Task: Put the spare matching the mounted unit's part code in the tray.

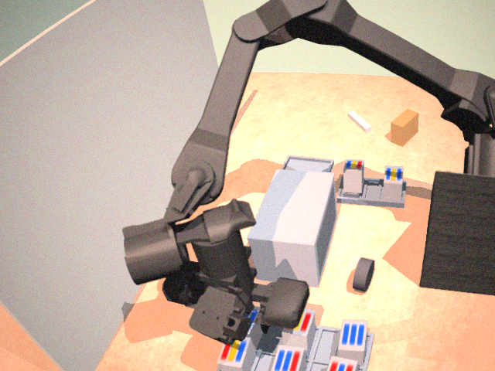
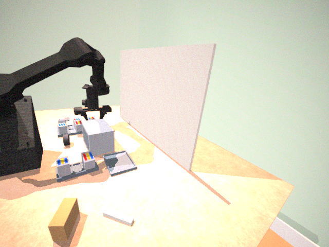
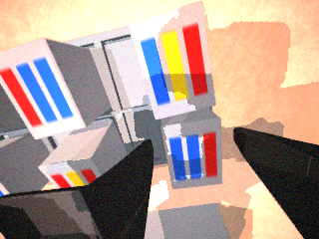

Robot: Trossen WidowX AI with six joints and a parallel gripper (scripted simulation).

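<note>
My gripper (image 2: 94, 118) (image 3: 191, 138) is open and empty, pointing down over one corner of the spares rack (image 1: 319, 347) (image 3: 130, 65). In the wrist view its fingertips stand to either side of a grey block with a blue, blue, red code (image 3: 193, 155); in the top view the gripper mostly hides it. Beside it is a blue, yellow, red block (image 3: 174, 65). A block coded red, yellow, red (image 3: 75, 174) is left of the near finger. The shallow grey tray (image 1: 309, 158) (image 2: 123, 163) is empty. I cannot tell which unit is the mounted one.
A large pale box (image 1: 299, 216) (image 2: 98, 133) stands between rack and tray. A smaller rack (image 1: 371, 202) holds two coded blocks. A tall panel (image 1: 120, 120) (image 2: 164, 101) rises along one side. A dark disc (image 1: 363, 274), an orange block (image 1: 404, 127) and a white bar (image 1: 359, 121) are around.
</note>
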